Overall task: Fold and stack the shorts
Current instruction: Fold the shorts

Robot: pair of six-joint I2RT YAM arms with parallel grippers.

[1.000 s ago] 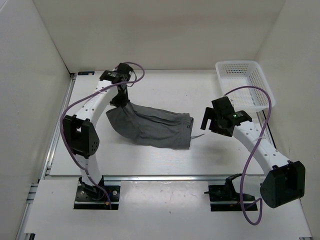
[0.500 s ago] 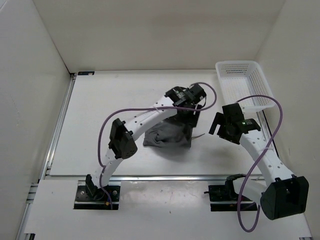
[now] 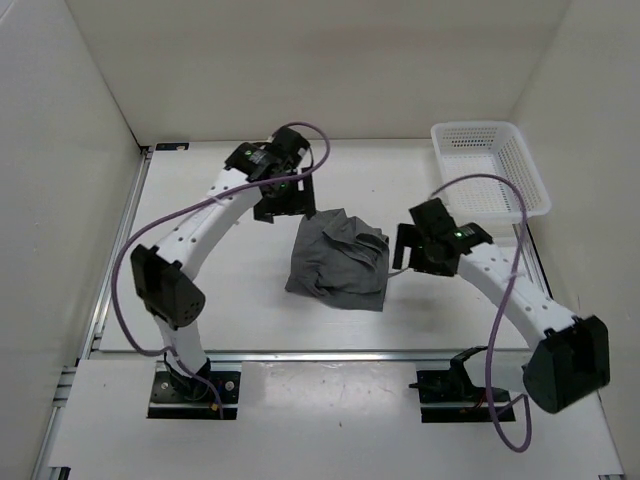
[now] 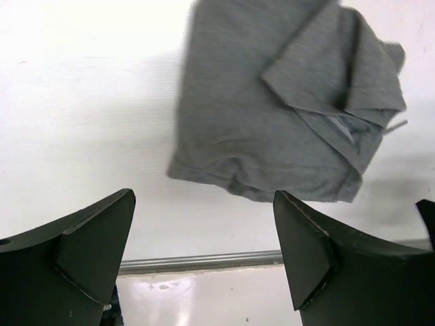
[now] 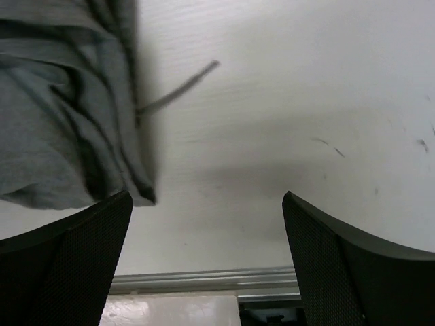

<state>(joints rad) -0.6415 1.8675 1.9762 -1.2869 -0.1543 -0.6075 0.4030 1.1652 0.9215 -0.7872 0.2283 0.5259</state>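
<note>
The grey shorts [image 3: 338,262] lie folded into a rumpled, roughly square bundle in the middle of the table, with a loose flap on top. In the left wrist view the shorts [image 4: 285,102] sit ahead of the fingers. My left gripper [image 3: 285,211] hovers just behind the bundle's far left corner, open and empty [image 4: 204,255]. My right gripper [image 3: 411,255] is open beside the bundle's right edge, holding nothing [image 5: 204,261]. The right wrist view shows the shorts' edge [image 5: 61,122] and a thin drawstring [image 5: 180,88] trailing onto the table.
A white mesh basket [image 3: 478,127] stands at the far right corner of the table. A metal rail [image 3: 300,354] runs along the near table edge, in front of both arm bases. White walls enclose the table on three sides.
My left gripper carried the shorts' left half over to the right, let go, and drew back toward the far left. The shorts went from spread out to a folded bundle. The right gripper edged left.
</note>
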